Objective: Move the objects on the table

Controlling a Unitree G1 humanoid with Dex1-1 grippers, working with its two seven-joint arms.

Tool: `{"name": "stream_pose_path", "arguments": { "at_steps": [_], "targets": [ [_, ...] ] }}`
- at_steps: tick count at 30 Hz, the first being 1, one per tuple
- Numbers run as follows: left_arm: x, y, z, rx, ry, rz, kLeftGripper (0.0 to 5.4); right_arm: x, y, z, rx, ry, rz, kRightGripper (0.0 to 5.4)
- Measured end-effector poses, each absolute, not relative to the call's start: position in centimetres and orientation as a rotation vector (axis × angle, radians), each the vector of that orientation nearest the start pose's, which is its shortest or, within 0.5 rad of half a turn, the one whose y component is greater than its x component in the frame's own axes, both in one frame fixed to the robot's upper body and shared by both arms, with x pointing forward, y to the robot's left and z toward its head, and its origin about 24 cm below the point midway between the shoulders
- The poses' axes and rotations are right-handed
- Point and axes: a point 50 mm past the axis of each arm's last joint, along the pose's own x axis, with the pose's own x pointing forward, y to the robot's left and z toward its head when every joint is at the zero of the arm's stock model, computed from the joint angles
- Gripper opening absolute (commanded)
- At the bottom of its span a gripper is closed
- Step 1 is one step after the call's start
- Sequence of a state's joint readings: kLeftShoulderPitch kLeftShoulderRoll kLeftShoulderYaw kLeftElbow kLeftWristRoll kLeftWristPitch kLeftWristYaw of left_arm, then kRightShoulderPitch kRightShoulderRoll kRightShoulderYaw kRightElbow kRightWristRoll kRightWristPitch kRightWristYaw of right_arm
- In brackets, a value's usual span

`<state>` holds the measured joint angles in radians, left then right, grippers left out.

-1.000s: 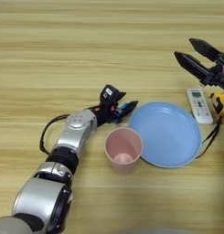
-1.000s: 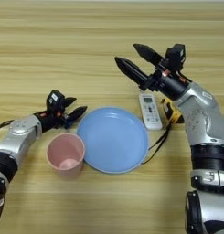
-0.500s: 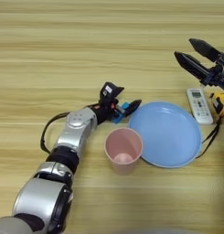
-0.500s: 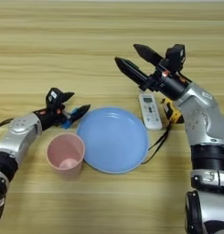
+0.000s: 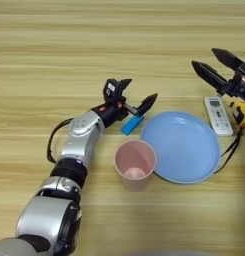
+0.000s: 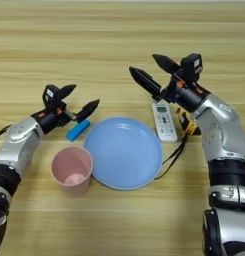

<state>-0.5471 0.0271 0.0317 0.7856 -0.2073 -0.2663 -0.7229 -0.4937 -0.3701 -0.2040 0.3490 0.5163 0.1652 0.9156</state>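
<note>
My left gripper (image 5: 137, 94) is open, its two black fingers spread just above the small blue block (image 5: 132, 125). The block lies flat on the table (image 5: 64, 45), close to the left rim of the plate, and nothing holds it. The white remote control (image 6: 164, 121) lies on the table right of the plate, buttons up. My right gripper (image 6: 143, 63) hovers open above and behind the remote, fingers pointing left, with nothing between them.
A round light-blue plate (image 5: 184, 147) sits between the block and the remote. A pink cup (image 5: 135, 161) stands upright at the plate's front left, just in front of the block. A black cable (image 6: 171, 155) runs from the yellow device beside the remote to the plate's right edge.
The blue block, earlier between my left gripper's fingertips, now lies on the table below them, and the fingers stand wider apart. My right arm has moved slightly.
</note>
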Motion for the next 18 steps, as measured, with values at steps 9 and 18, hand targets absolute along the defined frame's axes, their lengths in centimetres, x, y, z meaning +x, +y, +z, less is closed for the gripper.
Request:
{"name": "stream_pose_path", "arguments": {
  "at_steps": [9,18],
  "targets": [
    [33.8,11.3,5.9,-0.215,-0.145,-0.633,5.36,32.9,-21.9,12.0,0.148,-0.116,0.676,5.40],
    [34.5,12.2,6.2,-0.198,-0.172,-0.511,5.36,33.5,-23.4,10.5,0.122,-0.027,0.539,5.40]
  ]
}}
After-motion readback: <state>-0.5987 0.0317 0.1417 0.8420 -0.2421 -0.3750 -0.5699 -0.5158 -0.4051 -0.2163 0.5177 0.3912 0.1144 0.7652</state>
